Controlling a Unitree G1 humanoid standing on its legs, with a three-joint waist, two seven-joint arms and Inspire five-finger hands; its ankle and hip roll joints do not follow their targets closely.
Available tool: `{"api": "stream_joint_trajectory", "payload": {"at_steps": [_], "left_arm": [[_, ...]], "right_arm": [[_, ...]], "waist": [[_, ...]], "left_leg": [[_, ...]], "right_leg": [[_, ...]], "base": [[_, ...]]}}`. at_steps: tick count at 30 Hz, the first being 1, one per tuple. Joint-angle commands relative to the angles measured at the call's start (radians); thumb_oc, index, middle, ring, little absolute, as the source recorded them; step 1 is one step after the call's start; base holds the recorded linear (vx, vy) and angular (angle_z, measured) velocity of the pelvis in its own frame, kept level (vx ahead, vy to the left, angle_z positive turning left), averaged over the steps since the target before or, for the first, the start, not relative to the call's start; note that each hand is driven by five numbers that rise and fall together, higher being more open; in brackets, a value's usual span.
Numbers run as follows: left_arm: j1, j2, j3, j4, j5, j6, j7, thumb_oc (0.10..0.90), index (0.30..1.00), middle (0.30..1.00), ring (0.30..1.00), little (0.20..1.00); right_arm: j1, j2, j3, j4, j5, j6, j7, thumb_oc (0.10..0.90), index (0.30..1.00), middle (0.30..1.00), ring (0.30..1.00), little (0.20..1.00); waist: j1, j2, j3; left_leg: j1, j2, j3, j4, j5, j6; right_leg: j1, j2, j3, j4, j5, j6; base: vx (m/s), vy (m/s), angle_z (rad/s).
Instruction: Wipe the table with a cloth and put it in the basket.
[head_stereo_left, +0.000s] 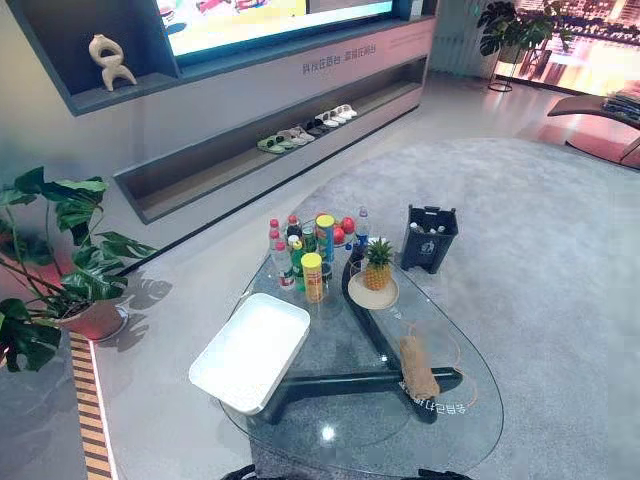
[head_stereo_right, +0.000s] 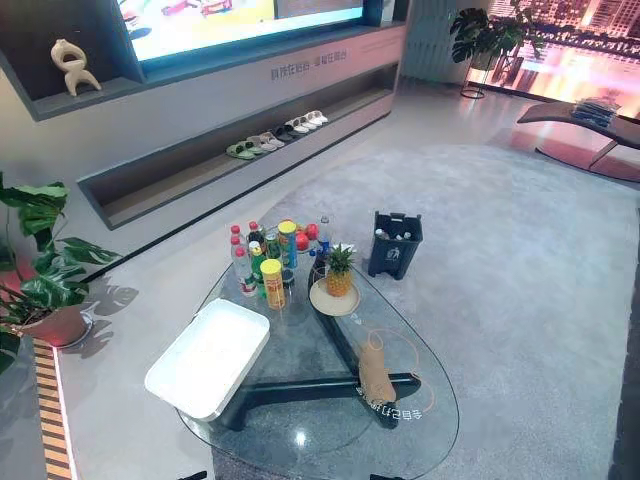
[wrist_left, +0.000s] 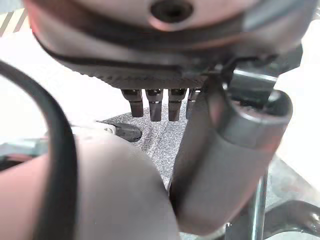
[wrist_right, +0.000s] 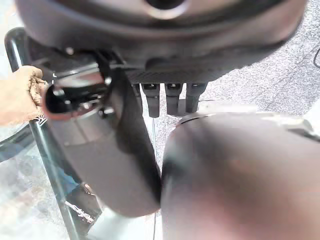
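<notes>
1. Bench (head_stereo_left: 470, 420): a glass top on a dark frame, standing on a grey rug. The pineapple (head_stereo_left: 378, 265), upright on a plate (head_stereo_left: 355, 292) near the far right edge of the bench, serves as the reference point below.

2. Basket (head_stereo_left: 225, 392): a white, shallow, rectangular container on the bench, nearer the robot than the pineapple and to its left. Nothing is visible inside it.

3. Bin (head_stereo_left: 430, 238): a dark container on the rug, just beyond the pineapple and to its right, off the bench.

4. Bottles (head_stereo_left: 300, 250): a tight group of bottles and cans, just left of the pineapple.

5. Cloth (head_stereo_left: 417, 368): a tan, bunched strip lying flat on the glass, nearer the robot than the pineapple and slightly to its right. It is well apart from the basket.

6. Left hand (wrist_left: 225, 150): fingers (wrist_left: 155, 105) relaxed and extended, thumb clear of them, holding nothing.

7. Right hand (wrist_right: 105, 150): fingers (wrist_right: 172, 100) likewise extended and empty. The cloth lies past the thumb, not touched.

Task status: judged at the start. The cloth is not yet picked up. Grasping, wiping the glass and placing the cloth in the basket all remain.
</notes>
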Motion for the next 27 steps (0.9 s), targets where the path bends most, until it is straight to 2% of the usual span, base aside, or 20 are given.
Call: {"api": "stream_joint_trajectory", "payload": {"at_steps": [1, 4, 9, 18, 27], "left_arm": [[-0.066, -0.038, -0.004, 0.028, -0.002, 0.011, -0.010, 0.800, 0.900, 0.900, 0.900, 0.900], [-0.070, -0.038, -0.006, 0.027, -0.007, -0.002, -0.045, 0.800, 0.900, 0.900, 0.900, 0.900], [-0.066, -0.038, -0.013, 0.022, -0.013, -0.002, -0.039, 0.800, 0.900, 0.900, 0.900, 0.900], [-0.060, -0.039, -0.013, 0.029, 0.002, -0.029, 0.012, 0.800, 0.900, 0.900, 0.900, 0.900], [-0.065, -0.041, -0.012, 0.024, 0.011, -0.046, 0.038, 0.800, 0.900, 0.900, 0.900, 0.900]], "right_arm": [[0.001, 0.024, 0.056, 0.078, -0.040, 0.048, 0.025, 0.800, 0.900, 0.900, 0.900, 0.900], [-0.001, 0.023, 0.056, 0.078, -0.044, 0.049, 0.027, 0.800, 0.900, 0.900, 0.900, 0.900], [-0.002, 0.019, 0.058, 0.077, -0.042, 0.052, 0.035, 0.800, 0.900, 0.900, 0.900, 0.900], [0.003, 0.024, 0.057, 0.080, -0.034, 0.050, 0.036, 0.800, 0.900, 0.900, 0.900, 0.900], [-0.008, 0.021, 0.061, 0.072, -0.036, 0.013, 0.000, 0.800, 0.900, 0.900, 0.900, 0.900]], "waist": [[-0.001, -0.022, 0.027], [-0.002, -0.022, 0.025], [0.000, -0.022, 0.026], [-0.001, -0.021, 0.021], [-0.001, -0.021, 0.033]], "left_leg": [[-0.010, -0.062, 0.016, 0.003, -0.043, 0.025], [-0.010, -0.062, 0.016, 0.002, -0.043, 0.026], [-0.010, -0.060, 0.018, 0.002, -0.043, 0.025], [-0.008, -0.061, 0.016, -0.001, -0.042, 0.026], [-0.018, -0.061, 0.022, 0.007, -0.041, 0.024]], "right_leg": [[0.005, 0.005, 0.018, 0.022, -0.027, 0.014], [0.005, 0.006, 0.019, 0.021, -0.026, 0.015], [0.005, 0.006, 0.016, 0.022, -0.026, 0.015], [0.008, 0.006, 0.016, 0.017, -0.026, 0.013], [-0.001, 0.004, 0.017, 0.022, -0.023, 0.015]], "base": [[0.06, 0.096, -0.21], [0.00, 0.000, 0.00], [0.00, 0.000, 0.00], [0.00, 0.000, 0.00], [0.00, 0.000, 0.00]]}}
